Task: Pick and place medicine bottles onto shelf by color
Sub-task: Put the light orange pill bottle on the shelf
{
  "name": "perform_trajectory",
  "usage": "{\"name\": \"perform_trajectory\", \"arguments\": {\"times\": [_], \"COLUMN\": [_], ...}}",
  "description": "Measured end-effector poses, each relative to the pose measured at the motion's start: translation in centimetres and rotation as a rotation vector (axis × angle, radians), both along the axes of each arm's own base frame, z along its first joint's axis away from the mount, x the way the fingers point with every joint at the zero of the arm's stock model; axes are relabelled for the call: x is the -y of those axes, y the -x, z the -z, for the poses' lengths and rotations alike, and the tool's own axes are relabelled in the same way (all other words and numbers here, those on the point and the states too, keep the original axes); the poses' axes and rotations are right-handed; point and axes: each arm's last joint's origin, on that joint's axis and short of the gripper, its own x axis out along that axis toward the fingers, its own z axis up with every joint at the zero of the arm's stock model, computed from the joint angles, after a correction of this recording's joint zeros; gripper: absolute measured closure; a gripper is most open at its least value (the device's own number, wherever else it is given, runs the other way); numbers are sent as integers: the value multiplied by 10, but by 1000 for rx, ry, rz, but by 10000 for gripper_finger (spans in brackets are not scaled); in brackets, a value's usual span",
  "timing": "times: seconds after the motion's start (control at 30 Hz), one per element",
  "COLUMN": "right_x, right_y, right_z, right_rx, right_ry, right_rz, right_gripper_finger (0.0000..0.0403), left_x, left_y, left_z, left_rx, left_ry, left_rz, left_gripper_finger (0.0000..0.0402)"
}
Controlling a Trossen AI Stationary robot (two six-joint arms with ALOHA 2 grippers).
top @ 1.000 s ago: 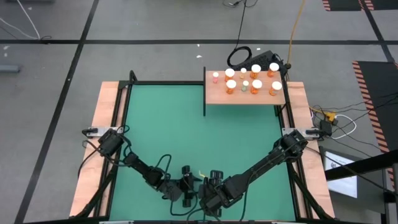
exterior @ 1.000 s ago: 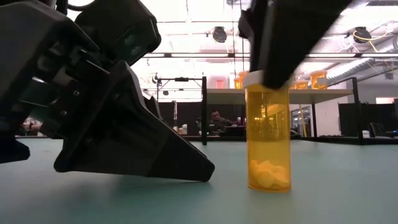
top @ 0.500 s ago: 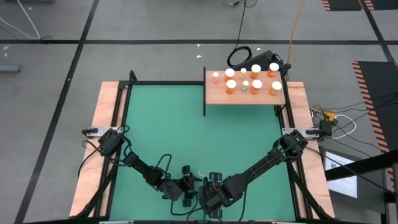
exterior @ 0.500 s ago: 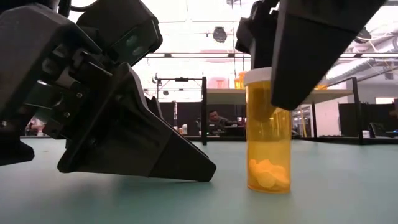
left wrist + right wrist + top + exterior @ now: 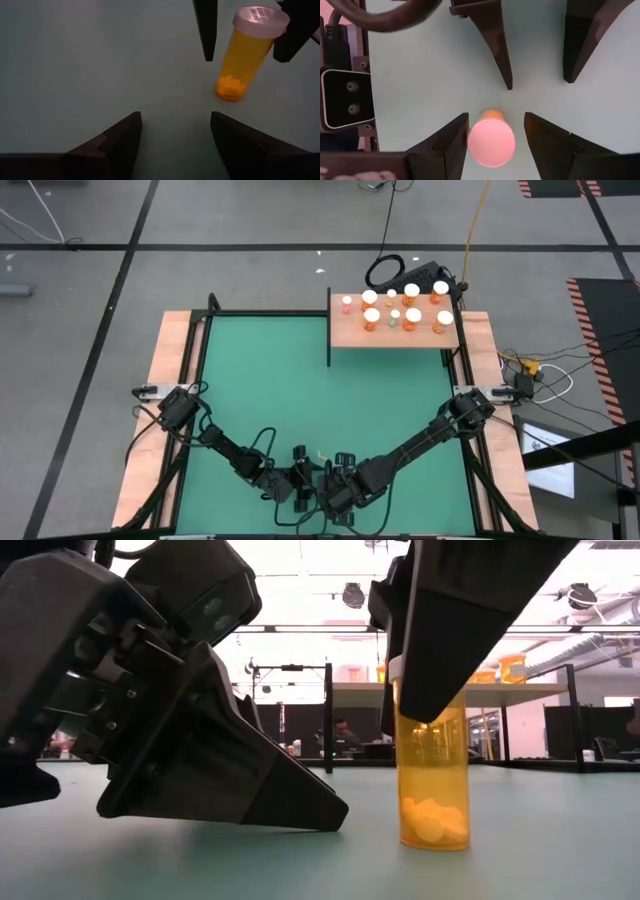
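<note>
Right gripper spread astride upright orange bottle, not yet pinching; best closed squarely below cap, then lifted straight; left gripper spread alongside

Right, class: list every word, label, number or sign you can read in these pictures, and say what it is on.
None can be read.
Bottle on the green mat: no label shows.
Bottles on the shelf: too small to tell any print.
Left gripper and right gripper: no marking shows.
</note>
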Motion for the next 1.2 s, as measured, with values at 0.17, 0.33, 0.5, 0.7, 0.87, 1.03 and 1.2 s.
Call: {"name": "perform_trajectory", "arguments": {"times": [0.17,0.33,0.5,0.7,0.87,1.03,1.2], "right_x": [1,3,1,-1,-2,-5,-10], "right_y": [0,5,9,11,11,10,11], "right_z": [-2,-15,-23,-22,-22,-23,-24], "right_rx": [-1,27,52,46,49,75,98], "right_ry": [0,24,48,49,49,37,30], "right_rz": [-1,19,19,12,11,4,-19], "right_gripper_finger": [218,218,218,218,218,209,176], "left_x": [0,0,0,0,0,0,0], "left_y": [0,0,0,0,0,0,0], "left_z": [0,0,0,0,0,0,0], "left_rx": [0,0,0,0,0,0,-1], "left_ry": [0,0,1,5,6,5,5], "left_rz": [-1,-1,-1,-4,-3,-3,-3], "left_gripper_finger": [158,158,158,158,158,158,158]}}
